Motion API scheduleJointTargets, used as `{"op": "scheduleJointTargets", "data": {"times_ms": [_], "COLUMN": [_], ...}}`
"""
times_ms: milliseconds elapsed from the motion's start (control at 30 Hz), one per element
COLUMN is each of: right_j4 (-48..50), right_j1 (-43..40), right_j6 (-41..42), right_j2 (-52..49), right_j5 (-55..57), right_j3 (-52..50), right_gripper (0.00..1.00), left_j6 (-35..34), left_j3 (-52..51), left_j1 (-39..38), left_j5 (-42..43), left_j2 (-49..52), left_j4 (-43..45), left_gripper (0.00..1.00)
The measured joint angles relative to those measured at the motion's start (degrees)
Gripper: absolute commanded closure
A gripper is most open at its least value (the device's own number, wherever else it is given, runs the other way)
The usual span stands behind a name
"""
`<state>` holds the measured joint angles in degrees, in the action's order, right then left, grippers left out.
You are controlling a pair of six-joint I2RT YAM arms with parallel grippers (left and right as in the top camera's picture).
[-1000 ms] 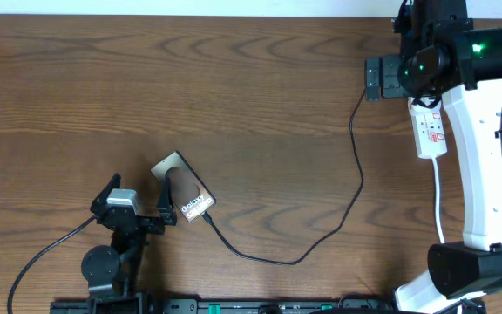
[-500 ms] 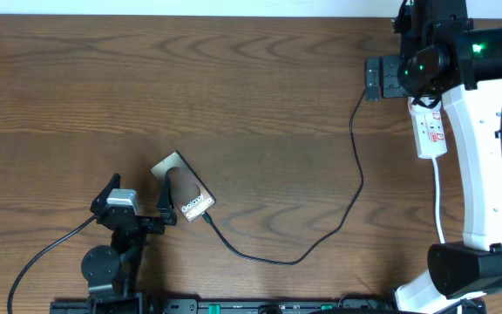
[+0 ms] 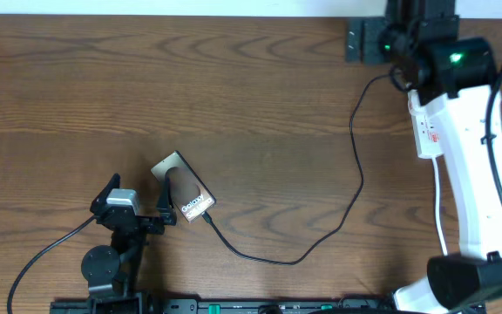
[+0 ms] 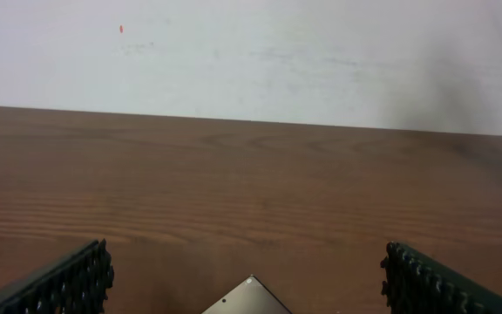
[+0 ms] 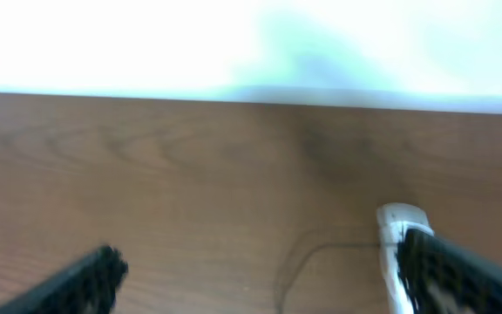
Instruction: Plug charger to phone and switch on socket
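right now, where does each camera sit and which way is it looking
overhead: fixed above the table, looking straight down; shows the left hand, the right hand, the phone, the charger cable and the white power strip.
left wrist: low behind the open left hand, facing the far wall; both fingers frame a phone corner.
right wrist: behind the open right hand, blurred, facing the wall; its fingers and the strip's rounded end show.
shared: both wrist views see tabletop and wall; overhead and left wrist share the phone.

Open table (image 3: 103, 87) spans left of the charger (image 3: 361, 179). That cable loops between phone (image 3: 184, 187) and socket (image 3: 423, 139), and the right arm (image 3: 469, 157) overhangs the socket.
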<state>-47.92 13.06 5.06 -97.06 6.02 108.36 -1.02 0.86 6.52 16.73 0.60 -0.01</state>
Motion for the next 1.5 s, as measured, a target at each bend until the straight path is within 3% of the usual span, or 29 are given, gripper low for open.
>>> {"op": "scheduleJointTargets", "data": {"times_ms": [167, 667, 1033, 1500], "right_j4": [20.2, 62.2, 68.4, 68.5], "right_j1": [2.4, 2.2, -2.1, -10.8], "right_j6": [-1.6, -6.0, -14.1, -15.9], "right_j2": [8.1, 35.6, 54.8, 75.0], "right_j5": [-0.4, -0.4, -8.4, -17.6], "right_j3": [-14.3, -61.4, -84.6, -104.1], "right_gripper": [0.01, 0.01, 0.01, 0.01], "left_j6": [0.0, 0.0, 0.0, 0.0], "left_j3": [0.0, 0.1, 0.1, 0.1], "left_j1": [0.0, 0.0, 0.0, 0.0], "left_j5": [-0.2, -0.2, -0.2, -0.2], "left_j2": [0.0, 0.0, 0.0, 0.0], "left_j4": [0.0, -0.2, -0.2, -0.2], "left_gripper": [0.02, 0.02, 0.02, 0.02]}}
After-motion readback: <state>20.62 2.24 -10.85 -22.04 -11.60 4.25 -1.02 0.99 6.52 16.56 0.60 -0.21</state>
